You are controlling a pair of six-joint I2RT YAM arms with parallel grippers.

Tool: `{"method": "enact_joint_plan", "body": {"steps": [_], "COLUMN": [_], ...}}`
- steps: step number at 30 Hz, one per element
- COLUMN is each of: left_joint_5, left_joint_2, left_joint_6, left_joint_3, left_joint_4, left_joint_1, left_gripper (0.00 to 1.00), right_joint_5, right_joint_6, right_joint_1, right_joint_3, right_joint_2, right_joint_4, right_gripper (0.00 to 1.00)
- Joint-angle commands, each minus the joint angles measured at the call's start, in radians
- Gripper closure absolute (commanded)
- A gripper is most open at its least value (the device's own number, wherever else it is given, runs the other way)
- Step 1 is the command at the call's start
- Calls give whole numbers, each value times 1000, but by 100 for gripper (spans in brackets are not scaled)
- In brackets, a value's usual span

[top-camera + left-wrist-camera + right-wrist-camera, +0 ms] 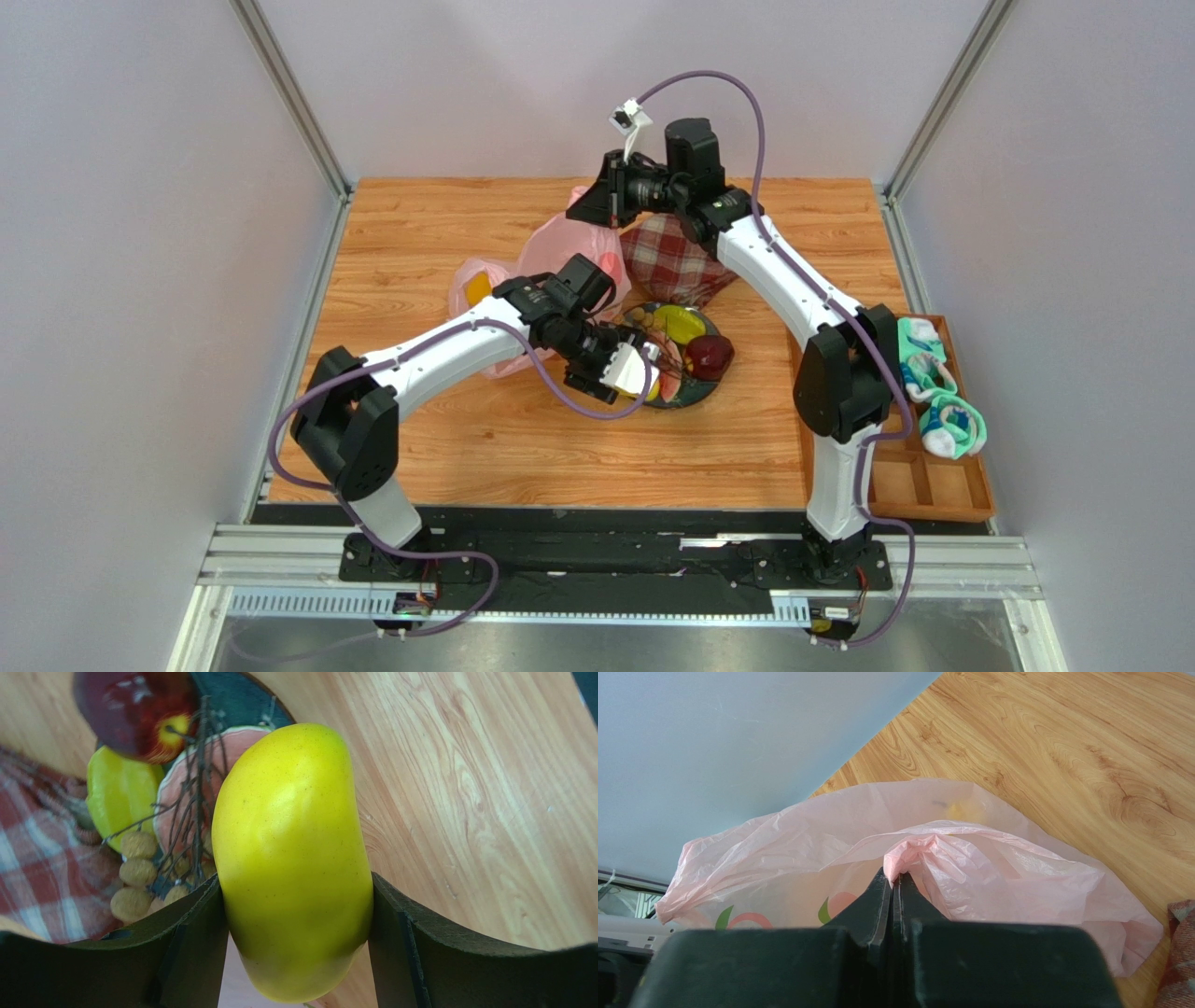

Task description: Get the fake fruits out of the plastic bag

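My left gripper is shut on an elongated yellow fruit and holds it at the left edge of the dark plate. On the plate lie a dark red apple, a green pear-like fruit, a pink-red slice and a brownish grape bunch. The pink plastic bag lies behind my left arm. My right gripper is shut on a pinched fold of the bag and holds it up. A yellow shape shows through the bag's left end.
A red plaid cloth lies right of the bag and behind the plate. A wooden tray with rolled teal socks stands at the right table edge. Grey walls enclose the table on three sides.
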Motion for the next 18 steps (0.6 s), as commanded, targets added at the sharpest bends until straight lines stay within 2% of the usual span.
{"method": "enact_joint_plan", "body": {"steps": [1, 7, 14, 18], "left_joint_5": [-13, -40, -63, -95], "left_joint_2": [84, 189, 235, 258], "left_joint_6": [260, 279, 270, 227], "left_joint_3": [90, 193, 187, 170], "left_joint_4": [-85, -142, -107, -19], "left_joint_1": [-27, -48, -53, -61], "left_gripper": [100, 100, 100, 85], "right_joint_5": [0, 3, 5, 6], "right_joint_6": [2, 4, 8, 16], "right_joint_1": [11, 22, 28, 27], "right_joint_3": [-28, -91, -131, -139], "right_joint_2": [-83, -125, -151, -155], "right_joint_4": [46, 53, 59, 61], "right_gripper": [100, 100, 100, 100]}}
